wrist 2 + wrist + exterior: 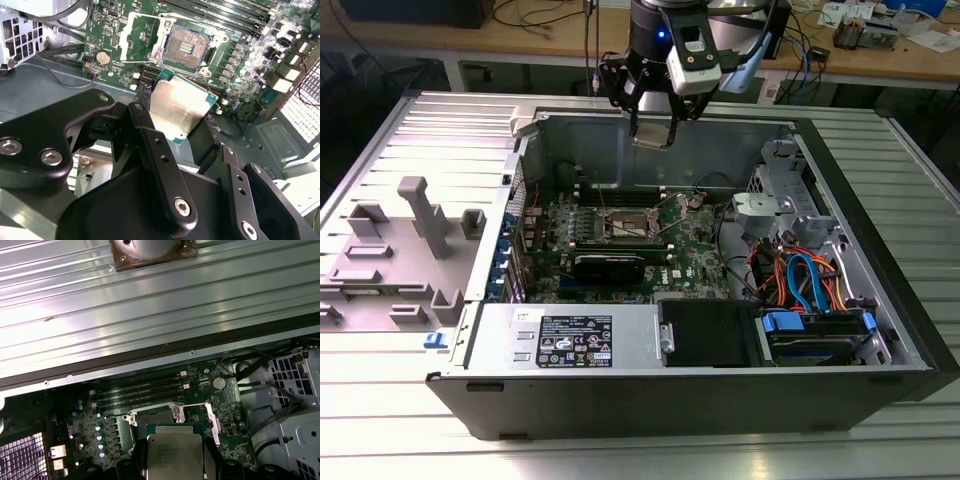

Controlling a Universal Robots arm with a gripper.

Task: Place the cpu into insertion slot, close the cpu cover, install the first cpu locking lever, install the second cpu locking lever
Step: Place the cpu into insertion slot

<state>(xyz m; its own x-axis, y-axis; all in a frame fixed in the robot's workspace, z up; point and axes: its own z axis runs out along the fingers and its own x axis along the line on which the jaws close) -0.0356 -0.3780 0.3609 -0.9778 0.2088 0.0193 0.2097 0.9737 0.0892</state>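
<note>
Silver-grey cpu (pixel 181 107) looks light, stiff, fragile; edges suit holding. gripper (pixel 176 121) jaws clamp it there, well apart from insertion slot (pixel 187 47).

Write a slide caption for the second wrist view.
The gripper holds the cpu clear of the open insertion slot on the motherboard.

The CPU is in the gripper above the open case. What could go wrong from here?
The cpu is pinched only at its edges by the gripper, high over the insertion slot; it could slip or land skewed on the exposed contacts. The thin wires beside the slot, on the exterior view's right, might snag the gripper going down.
</note>
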